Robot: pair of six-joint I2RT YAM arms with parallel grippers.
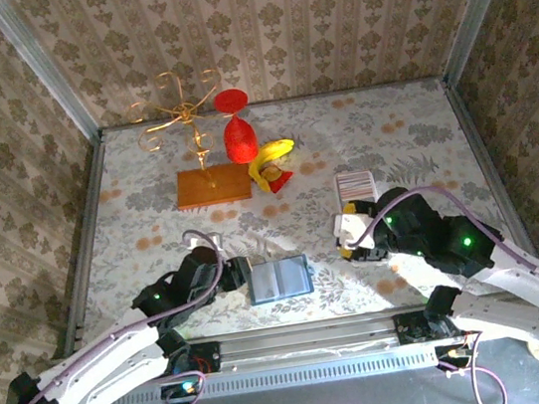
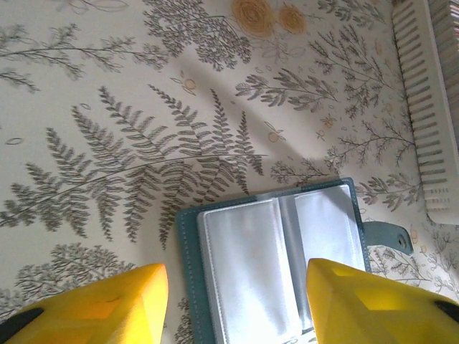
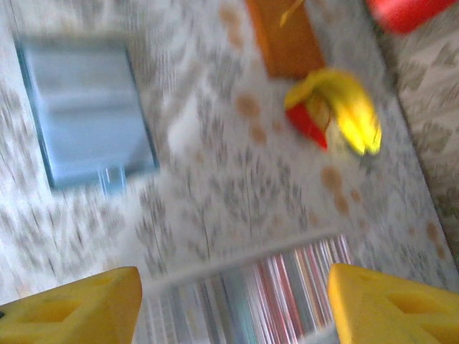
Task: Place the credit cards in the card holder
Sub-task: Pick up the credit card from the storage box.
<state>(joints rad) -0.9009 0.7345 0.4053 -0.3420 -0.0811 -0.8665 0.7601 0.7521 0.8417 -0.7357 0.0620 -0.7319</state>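
Note:
The card holder (image 1: pixel 357 187) is an opened teal wallet; a long pale ribbed tray is right of the table's centre, also at the right edge of the left wrist view (image 2: pixel 423 107). In the blurred right wrist view the tray shows thin coloured stripes in its slots, which look like credit cards (image 3: pixel 301 287) standing on edge. My right gripper (image 1: pixel 346 229) (image 3: pixel 233 279) is open high above that tray, with nothing between its yellow fingers. My left gripper (image 1: pixel 244 271) (image 2: pixel 237 276) is open low over the opened teal wallet (image 2: pixel 272 251), holding nothing.
The teal wallet (image 1: pixel 280 279) (image 3: pixel 86 107) lies flat near the front edge with its clear sleeves up. At the back stand a gold wire rack on an orange base (image 1: pixel 212 185), a red goblet (image 1: pixel 237 131) and a banana (image 1: pixel 271 156). Metal rails and patterned walls fence the table.

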